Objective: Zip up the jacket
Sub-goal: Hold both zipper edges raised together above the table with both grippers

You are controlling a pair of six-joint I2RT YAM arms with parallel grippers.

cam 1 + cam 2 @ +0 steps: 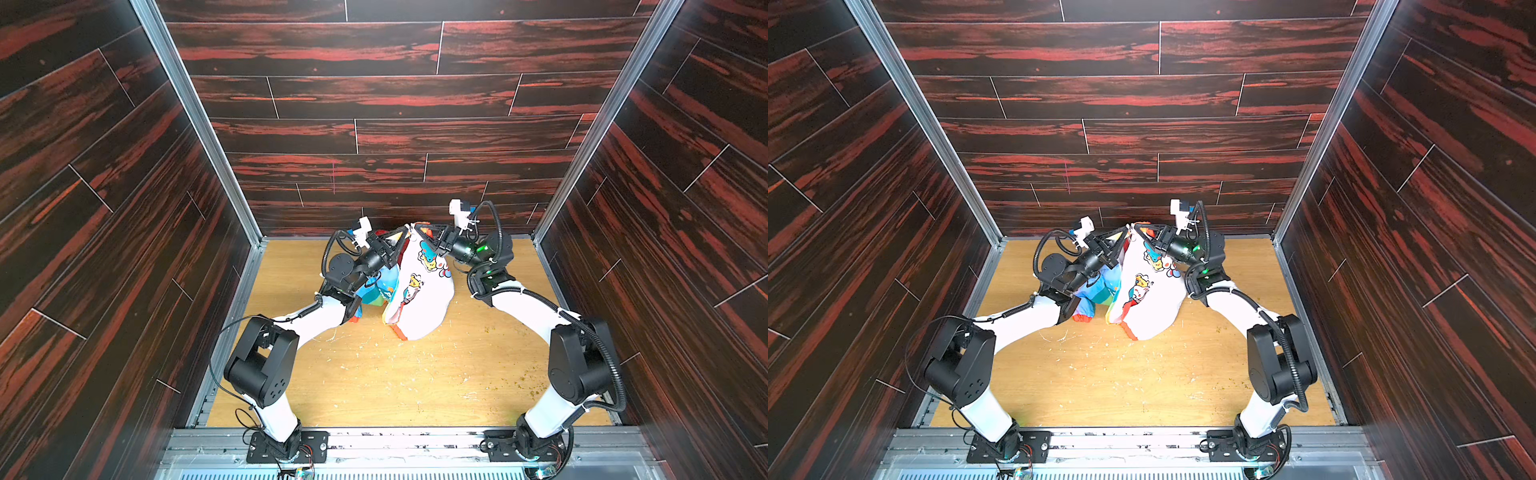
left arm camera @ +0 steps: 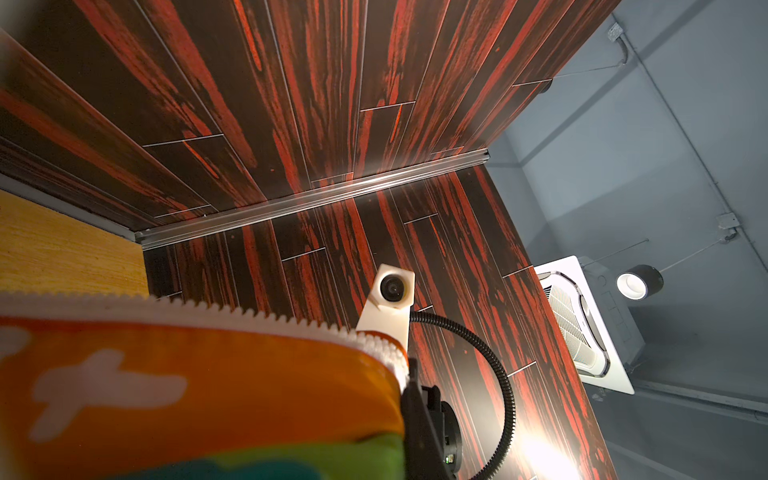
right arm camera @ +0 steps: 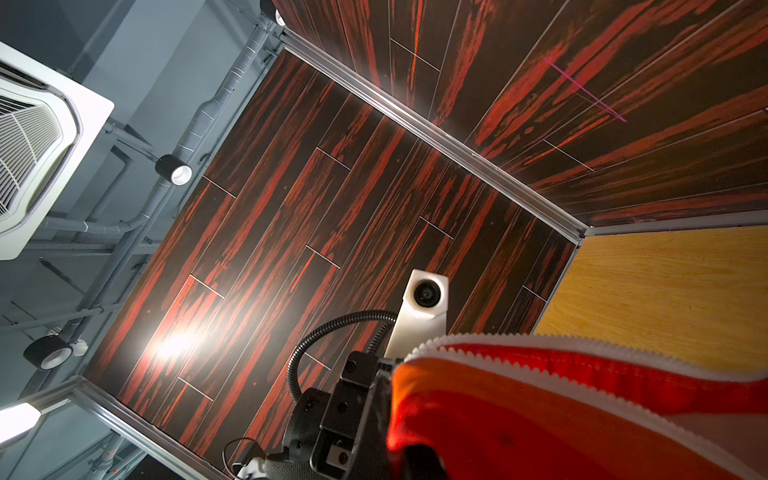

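top views: high, looking down, both whole table (image 1: 374,374) | wrist views: close on jacket (image 2: 199,386), facing up

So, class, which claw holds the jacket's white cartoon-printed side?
The right claw, pinching the white panel of the jacket; the left claw grips the rainbow-and-blue panel.

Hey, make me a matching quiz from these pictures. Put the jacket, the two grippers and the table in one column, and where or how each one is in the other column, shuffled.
Column one:
1. jacket
2. left gripper
3. right gripper
4. table

Column two:
A. shut on the fabric edge above the blue and rainbow part
B. light wood, lying under both arms
C. hanging from both grippers
D. shut on the fabric edge beside the white cartoon panel

Pairs: 1-C, 2-A, 3-D, 4-B
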